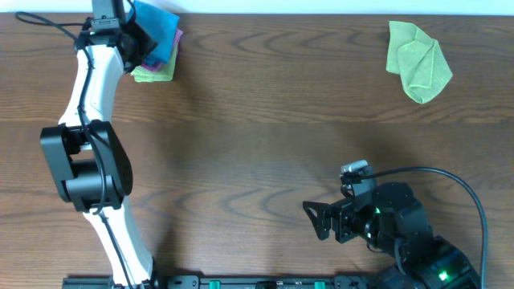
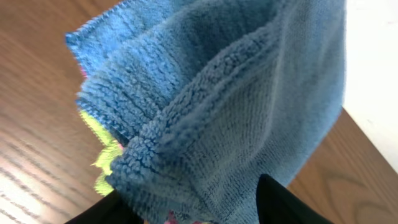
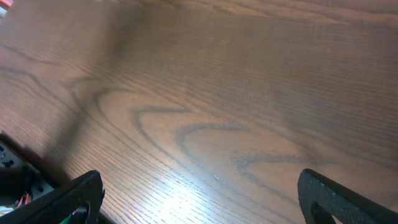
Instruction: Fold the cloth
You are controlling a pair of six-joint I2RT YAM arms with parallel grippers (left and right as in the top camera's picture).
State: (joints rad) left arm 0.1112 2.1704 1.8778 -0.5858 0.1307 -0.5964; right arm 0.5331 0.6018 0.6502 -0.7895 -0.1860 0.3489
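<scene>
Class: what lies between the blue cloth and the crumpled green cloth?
Nothing: the overhead view shows bare table from the blue cloth to the crumpled green cloth.

1. The left gripper (image 1: 143,44) is over the cloth (image 1: 161,28) at the table's (image 1: 257,120) far left corner.
2. The cloth lies on a purple cloth (image 1: 178,36) and a green cloth (image 1: 152,74).
3. A crumpled green cloth (image 1: 418,60) lies far right.
4. The right gripper (image 1: 320,218), jaws apart, is over bare wood.

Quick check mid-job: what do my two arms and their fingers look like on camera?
Left arm: white links with bulky black joints and a black cable running to it. Right arm: black all over, with a small green light and a black cable looping off. The left fingers and right fingers are plain black.
</scene>
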